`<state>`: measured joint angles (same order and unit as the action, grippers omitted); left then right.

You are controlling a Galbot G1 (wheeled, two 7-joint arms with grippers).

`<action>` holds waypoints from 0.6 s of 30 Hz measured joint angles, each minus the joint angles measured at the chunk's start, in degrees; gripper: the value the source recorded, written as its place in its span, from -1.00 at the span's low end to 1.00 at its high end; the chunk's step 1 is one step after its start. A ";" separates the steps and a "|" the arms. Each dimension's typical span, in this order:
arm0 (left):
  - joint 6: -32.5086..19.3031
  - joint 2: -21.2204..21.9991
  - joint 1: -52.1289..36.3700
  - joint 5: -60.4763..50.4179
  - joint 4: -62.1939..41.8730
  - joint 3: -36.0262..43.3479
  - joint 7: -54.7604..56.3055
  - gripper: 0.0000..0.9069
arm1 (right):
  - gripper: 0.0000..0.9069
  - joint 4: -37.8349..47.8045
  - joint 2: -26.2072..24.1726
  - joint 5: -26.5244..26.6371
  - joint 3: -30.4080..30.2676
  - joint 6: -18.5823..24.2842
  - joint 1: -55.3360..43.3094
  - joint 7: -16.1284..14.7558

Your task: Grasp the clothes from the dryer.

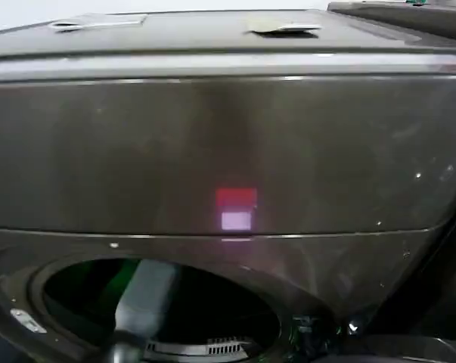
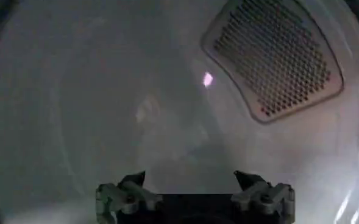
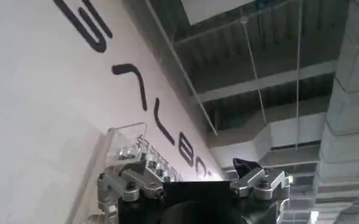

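The dryer (image 1: 228, 144) is a dark bronze-grey machine with a red light (image 1: 235, 198) above a white sticker (image 1: 236, 221). Its round port (image 1: 205, 310) gapes at the bottom of the head view, and my left arm (image 1: 141, 302) reaches into it. Inside the drum, my left gripper (image 2: 191, 178) is open with nothing between its fingers. No clothes show on the drum wall ahead of it, only faint pale reflections. My right gripper (image 3: 188, 167) is open and empty, pointing up at a wall and the ceiling, away from the dryer.
A perforated vent panel (image 2: 277, 58) sits in the drum's back wall. Flat papers (image 1: 280, 26) lie on the dryer's top. Another machine's edge (image 1: 409, 11) shows at the far right. A lettered white wall (image 3: 57, 103) stands beside the right gripper.
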<state>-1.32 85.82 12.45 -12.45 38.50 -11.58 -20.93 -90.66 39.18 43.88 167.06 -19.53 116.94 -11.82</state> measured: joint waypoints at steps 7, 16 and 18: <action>-3.40 -1.02 -6.06 -13.98 -9.34 1.02 -15.47 1.00 | 1.00 -0.54 0.41 0.02 -0.48 0.02 -0.34 -0.15; -4.38 -1.76 -11.57 -31.74 -15.61 2.50 -26.86 1.00 | 1.00 -0.97 0.97 0.29 -0.19 0.00 0.22 -0.36; -4.38 -1.75 -12.01 -35.22 -16.26 2.78 -28.09 1.00 | 1.00 -1.07 1.07 0.33 -0.19 -0.01 0.30 -0.36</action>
<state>-5.70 84.07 0.44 -47.67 22.24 -8.80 -49.02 -91.73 40.25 44.21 166.87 -19.54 117.24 -12.18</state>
